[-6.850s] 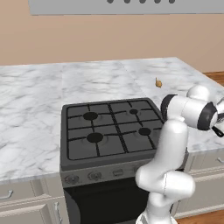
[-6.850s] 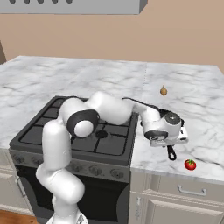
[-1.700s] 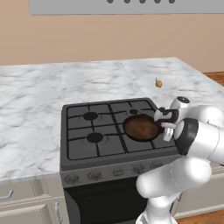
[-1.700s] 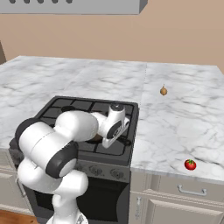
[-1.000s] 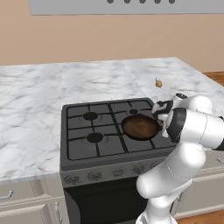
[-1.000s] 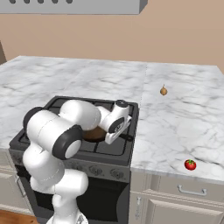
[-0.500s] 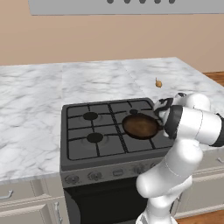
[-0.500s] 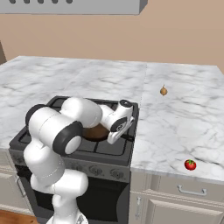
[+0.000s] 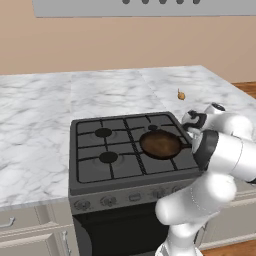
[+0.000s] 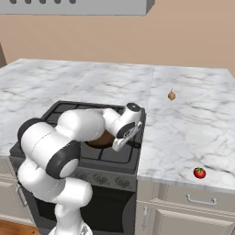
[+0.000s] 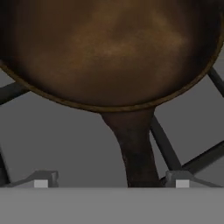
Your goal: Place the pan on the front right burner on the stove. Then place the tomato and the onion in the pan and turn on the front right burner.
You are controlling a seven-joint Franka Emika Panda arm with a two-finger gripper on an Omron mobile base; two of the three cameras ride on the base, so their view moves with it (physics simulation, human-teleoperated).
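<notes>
Releasing pan onto front right burner, centre-right of stove; fingers just spread, clear either side of handle. Pan step looks done. Next: tomato lower right on bench, onion upper right.

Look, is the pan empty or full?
Empty. The pan shows only bare brown bottom; the tomato and onion sit on the counter.

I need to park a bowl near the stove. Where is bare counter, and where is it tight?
Bare marble lies left of the stove and between the onion and tomato. The front right burner is tight: the pan sits there with the arm beside it.
</notes>
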